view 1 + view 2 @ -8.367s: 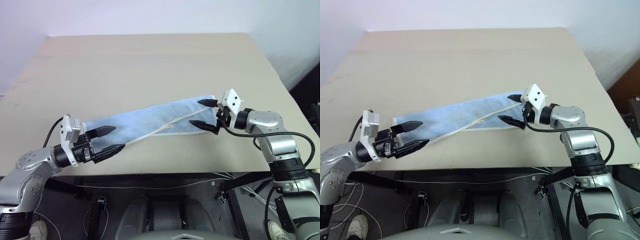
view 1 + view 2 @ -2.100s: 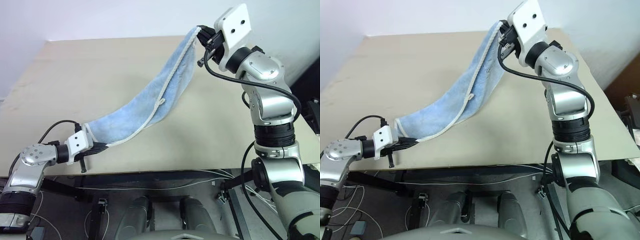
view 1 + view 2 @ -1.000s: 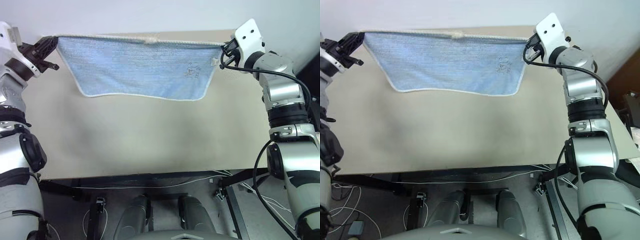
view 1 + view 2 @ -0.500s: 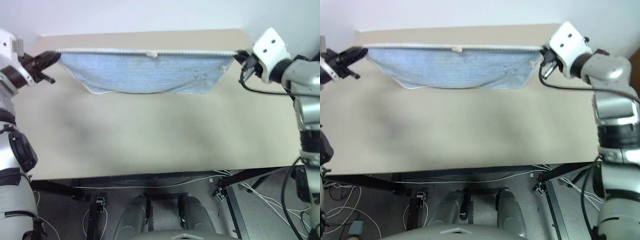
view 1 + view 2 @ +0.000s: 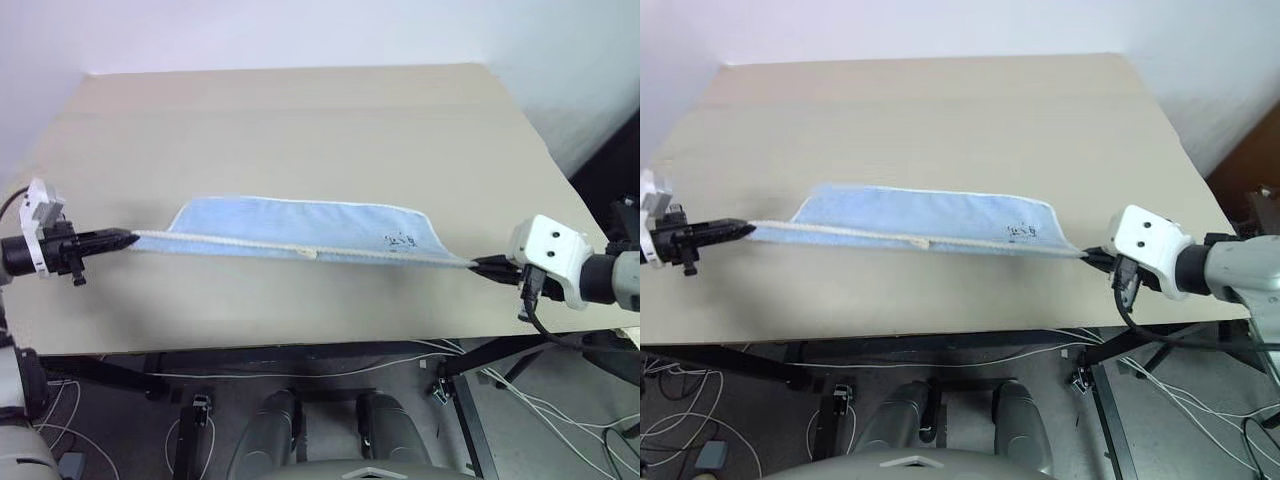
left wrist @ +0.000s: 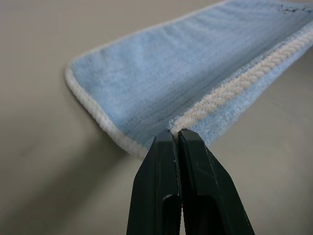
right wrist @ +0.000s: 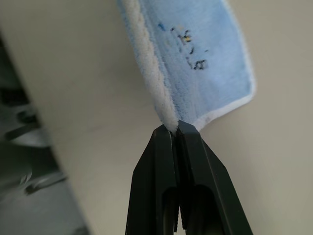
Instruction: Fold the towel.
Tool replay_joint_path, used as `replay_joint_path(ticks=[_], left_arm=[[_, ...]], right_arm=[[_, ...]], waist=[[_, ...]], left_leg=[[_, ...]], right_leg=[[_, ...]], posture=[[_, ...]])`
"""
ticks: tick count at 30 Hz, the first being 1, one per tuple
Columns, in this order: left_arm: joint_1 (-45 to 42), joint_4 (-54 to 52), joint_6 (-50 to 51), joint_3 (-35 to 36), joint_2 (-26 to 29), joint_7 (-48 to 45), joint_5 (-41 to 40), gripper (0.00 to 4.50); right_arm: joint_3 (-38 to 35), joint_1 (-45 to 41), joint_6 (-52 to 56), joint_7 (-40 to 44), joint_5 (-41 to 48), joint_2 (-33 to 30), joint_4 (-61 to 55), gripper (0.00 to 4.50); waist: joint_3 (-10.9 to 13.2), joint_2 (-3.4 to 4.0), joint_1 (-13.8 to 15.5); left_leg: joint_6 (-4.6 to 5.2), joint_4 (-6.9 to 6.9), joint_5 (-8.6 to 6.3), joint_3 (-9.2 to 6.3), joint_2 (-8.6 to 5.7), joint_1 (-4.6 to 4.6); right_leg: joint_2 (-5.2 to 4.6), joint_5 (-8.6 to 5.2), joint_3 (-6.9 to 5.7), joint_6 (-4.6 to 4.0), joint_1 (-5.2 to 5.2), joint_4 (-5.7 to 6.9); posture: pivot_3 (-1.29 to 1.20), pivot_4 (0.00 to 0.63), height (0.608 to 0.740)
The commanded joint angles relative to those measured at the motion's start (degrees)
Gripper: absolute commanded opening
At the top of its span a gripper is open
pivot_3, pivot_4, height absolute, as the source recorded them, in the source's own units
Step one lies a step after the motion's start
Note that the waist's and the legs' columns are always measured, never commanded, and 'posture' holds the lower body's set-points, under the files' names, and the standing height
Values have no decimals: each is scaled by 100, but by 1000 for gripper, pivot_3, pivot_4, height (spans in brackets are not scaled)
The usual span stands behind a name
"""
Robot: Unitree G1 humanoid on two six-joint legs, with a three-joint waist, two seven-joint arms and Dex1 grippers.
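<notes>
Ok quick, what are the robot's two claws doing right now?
Left claw: closed, pinching one end of the towel by its whitish hem.
Right claw: closed, pinching the towel's other end, near the dark mark.

I count one towel (image 5: 300, 228), a single light blue cloth with a whitish hem. It carries one small dark mark (image 5: 400, 240), near its right end. Two pincers are mine: one left pincer (image 5: 112, 239) and one right pincer (image 5: 490, 265), each with two black fingers pressed together on a towel corner, so two corners are gripped, one at the left and one at the right. There is one desk (image 5: 300, 130), tan, under the towel. Under the desk's near edge I can make out several loose cables (image 5: 300, 370), too tangled to count exactly.
</notes>
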Motion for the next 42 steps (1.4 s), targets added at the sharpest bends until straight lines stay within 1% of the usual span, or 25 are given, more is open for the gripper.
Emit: replay_joint_path(ticks=[1,4,10,12,14,17,22,26,29,33,42], left_arm=[[433,-460,341,107,441,-15,-161,64],[961,-844,592,104,618,-15,-343,64],[2042,-1478,896,148,1037,-15,-719,64],[2321,-1655,979,171,1188,-15,-858,64],[2515,-1802,1056,220,1301,-15,-1006,64],[2607,-1960,1191,260,1388,-15,-1156,64],[2300,-1866,1239,118,1269,38,-1106,64],[1592,-1540,1199,-187,1012,108,-960,64],[942,-1123,1166,-413,689,304,-759,64],[353,-705,1025,-650,387,245,-484,64],[-501,186,788,-835,102,243,-28,64]], right_arm=[[-465,282,11,125,-46,-211,68,0],[-660,713,-11,363,64,-218,-113,0],[-1094,1578,-398,709,-72,-190,-154,0],[-1211,1798,-529,809,-114,-191,-114,0],[-1171,1925,-711,774,-282,-235,37,0],[-1004,1791,-822,616,-289,-266,196,0],[-568,1217,-708,274,-81,-192,367,0],[-265,724,-689,-43,11,-29,750,0],[-102,307,-679,-143,218,143,1107,0],[144,-253,-610,-168,320,196,1575,0],[692,-1129,-674,-91,327,199,2258,0]], waist=[[0,0,8],[0,0,10],[0,1,22],[-1,1,22],[-1,1,21],[-1,1,20],[-1,2,19],[-2,2,35],[-4,1,44],[-3,1,23],[-3,1,16]], left_leg=[[0,-2,0,0,0,0],[1,-13,-1,-2,2,-6],[16,-26,-12,0,1,-19],[7,-26,-19,1,1,-20],[3,-25,-21,0,2,-18],[2,-25,-22,0,3,-18],[2,-25,-23,2,4,-17],[3,-27,-22,2,3,-22],[5,-23,-20,3,0,-22],[19,-18,-11,6,-4,-20],[20,-15,-10,8,-7,-19]], right_leg=[[-1,0,0,-1,0,-3],[-2,0,4,-2,1,-25],[-6,1,4,0,2,-60],[-7,0,5,-2,2,-63],[-8,-1,5,-6,5,-63],[-11,-6,6,-17,7,-65],[-12,-7,6,-21,6,-67],[-12,-9,2,-24,0,-69],[-11,-8,-1,-22,3,-68],[-7,2,-5,-3,4,-62],[-1,6,-6,6,0,-50]], posture=[[0,150,740],[0,150,740],[0,150,740],[0,150,740],[0,150,740],[0,150,740],[0,150,740],[0,150,740],[0,150,740],[0,150,740],[0,150,740]])
